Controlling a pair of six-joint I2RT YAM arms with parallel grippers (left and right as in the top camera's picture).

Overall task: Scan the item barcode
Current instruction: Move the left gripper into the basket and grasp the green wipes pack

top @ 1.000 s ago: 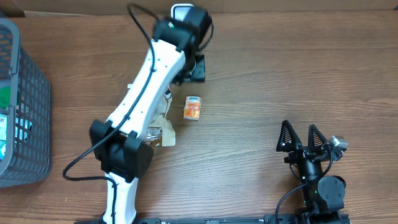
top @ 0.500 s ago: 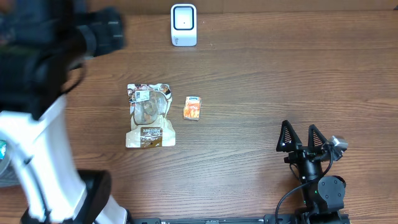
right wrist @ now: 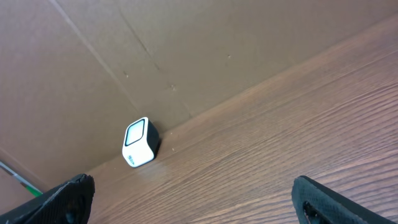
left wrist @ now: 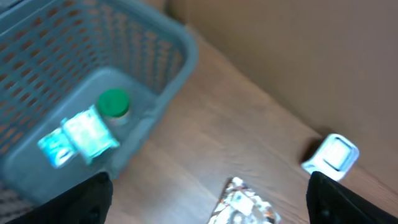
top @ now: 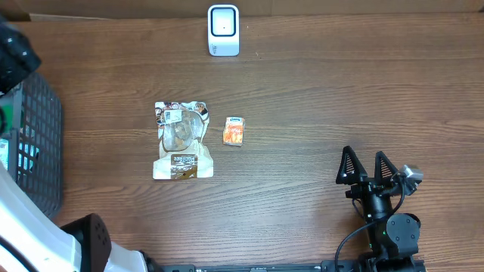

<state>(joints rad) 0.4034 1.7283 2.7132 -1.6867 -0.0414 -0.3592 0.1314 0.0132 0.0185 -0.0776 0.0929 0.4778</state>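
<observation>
Left gripper: the left gripper (left wrist: 216, 196) has its fingers spread wide with nothing between them. It hangs above the blue plastic mesh basket (left wrist: 143, 50).
Right gripper: the right gripper (top: 364, 153) is also fully spread and empty, parked at the table's near right.
Items: a green-capped container (left wrist: 114, 102) and two blue-and-white packets (left wrist: 78, 137) lie together in the basket. A brown printed pouch (top: 181, 140) and a small orange carton (top: 234, 131) lie just beside each other mid-table. The next item to scan is probably in the basket.
Scanner: the white box-shaped scanner (top: 223, 30) stands at the far edge, well apart from the basket.
Risk, basket: a steep descent could catch a finger on the rim or mesh and drag the basket.
Risk, pick: the three basket items lie close together, so closing could pinch two or nudge one away.
Risk, scan: a barcode turned away from the scanner would not read.
Open room: the brown wooden table (top: 318, 98) is bare between pouch and scanner.
Edges: a cardboard wall (right wrist: 186, 50) stands close behind the scanner, limiting overshoot.
</observation>
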